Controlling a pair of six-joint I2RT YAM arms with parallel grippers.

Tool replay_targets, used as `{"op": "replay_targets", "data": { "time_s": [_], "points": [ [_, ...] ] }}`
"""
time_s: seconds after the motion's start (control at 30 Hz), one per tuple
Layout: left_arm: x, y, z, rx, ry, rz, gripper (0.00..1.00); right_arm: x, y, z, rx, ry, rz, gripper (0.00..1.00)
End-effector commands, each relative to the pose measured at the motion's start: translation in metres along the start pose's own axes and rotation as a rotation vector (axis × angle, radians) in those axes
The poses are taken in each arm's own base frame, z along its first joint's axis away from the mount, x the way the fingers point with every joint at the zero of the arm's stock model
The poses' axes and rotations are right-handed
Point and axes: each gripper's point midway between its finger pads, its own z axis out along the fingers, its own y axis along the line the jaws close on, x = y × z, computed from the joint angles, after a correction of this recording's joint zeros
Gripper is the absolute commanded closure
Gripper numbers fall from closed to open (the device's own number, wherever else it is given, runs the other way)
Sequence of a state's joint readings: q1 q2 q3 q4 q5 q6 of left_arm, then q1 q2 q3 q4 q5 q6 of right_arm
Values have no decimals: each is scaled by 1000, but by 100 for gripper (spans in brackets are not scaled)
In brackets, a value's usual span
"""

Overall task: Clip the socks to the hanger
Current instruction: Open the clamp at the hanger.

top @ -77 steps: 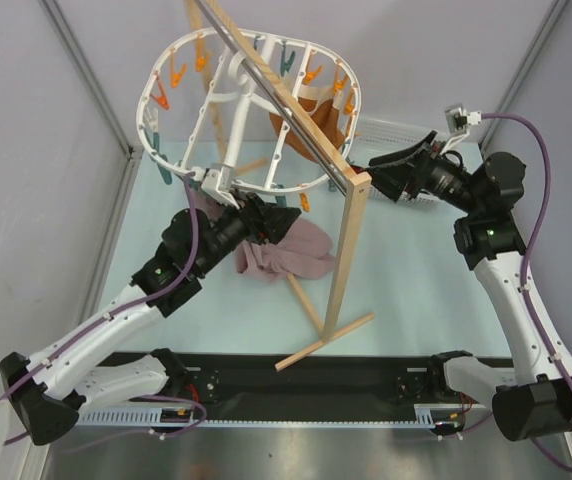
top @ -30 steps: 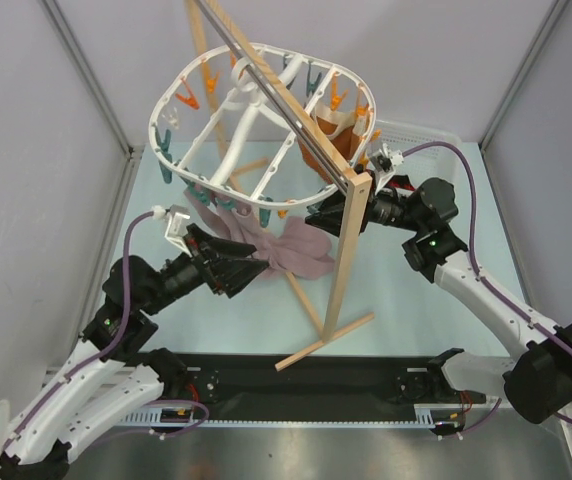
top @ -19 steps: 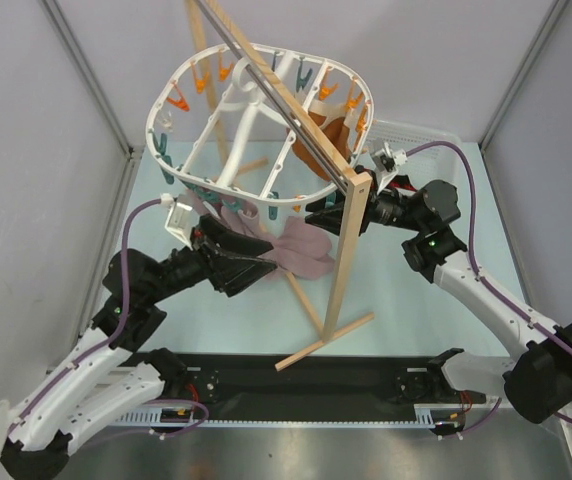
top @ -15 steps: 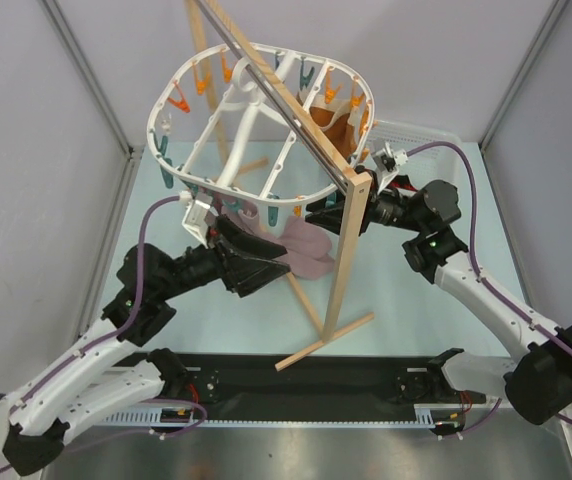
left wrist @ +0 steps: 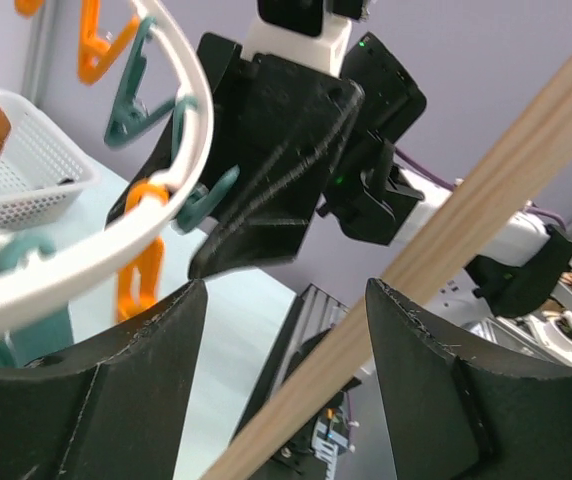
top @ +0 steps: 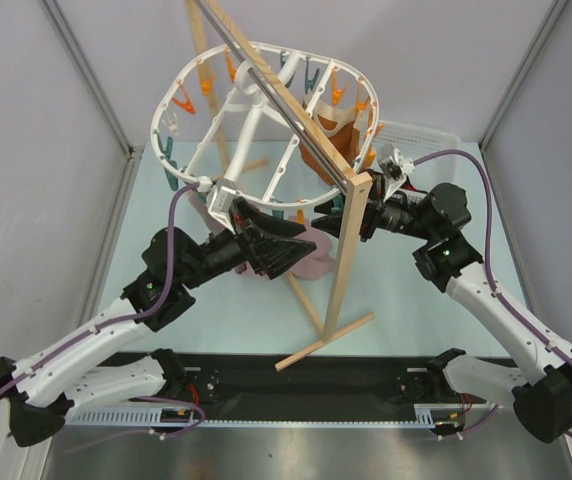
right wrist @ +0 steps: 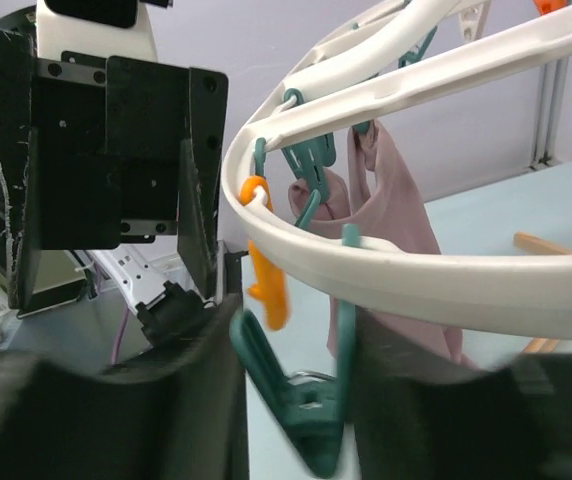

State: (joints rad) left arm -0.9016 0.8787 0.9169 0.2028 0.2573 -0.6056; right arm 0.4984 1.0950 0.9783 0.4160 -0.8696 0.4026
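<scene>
The table (top: 406,290) is the biggest thing here. The wooden stand (top: 351,250) stands on it, and the hanger (right wrist: 416,280) hangs from the stand's rod, tipped to one side. I will say where each thing is from the hanger.

Your left fingers (left wrist: 86,400) are just under the near rim of the hanger. They are wide open and hold nothing.

Your right fingers (right wrist: 96,420) are at the same near rim, more to the right, and they face the left ones. They are about half closed.

An orange garment (top: 331,135) hangs under the far right side of the hanger. A pink cloth (right wrist: 386,200) hangs from the near rim.

The teal clip (right wrist: 301,420) hangs from the near rim too, just in front of the pink cloth. It sits right between your right fingers and touches both. It looks like they are squeezing it.

I cannot see the socks in any view. So I think this step is getting a clip ready.

- Press on the two handles of the clip so that its mouth opens wide.
- Do not pull down, because the hanger can swing and tip.
- Send your left fingers to fetch one sock by its top edge.
- Push that edge deep into the clip's mouth, then let go slowly.
- Mind the stand's post, which is close to your right fingers.

I can read no words, names or labels on anything.
</scene>
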Motion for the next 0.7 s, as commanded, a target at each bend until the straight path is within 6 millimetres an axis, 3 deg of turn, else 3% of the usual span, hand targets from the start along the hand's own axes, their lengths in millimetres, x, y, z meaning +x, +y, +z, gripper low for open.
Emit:
{"op": "replay_targets", "data": {
  "time_s": [0.0, 0.2, 0.4, 0.67],
  "points": [
    [-29, -11, 9, 26, -85, 88, 29, -3, 0, -4, 11, 0, -40, 46],
    [-28, -4, 18, 11, -95, 69, 29, -9, -5, -7, 39, -14, -51, 45],
    [-29, 0, 18, -5, -115, 53, 29, -8, -3, -11, 27, -16, -47, 56],
    [-23, 1, 26, 18, -111, 18, 29, -3, 1, -16, 15, -5, -31, 51]
  ]
}}
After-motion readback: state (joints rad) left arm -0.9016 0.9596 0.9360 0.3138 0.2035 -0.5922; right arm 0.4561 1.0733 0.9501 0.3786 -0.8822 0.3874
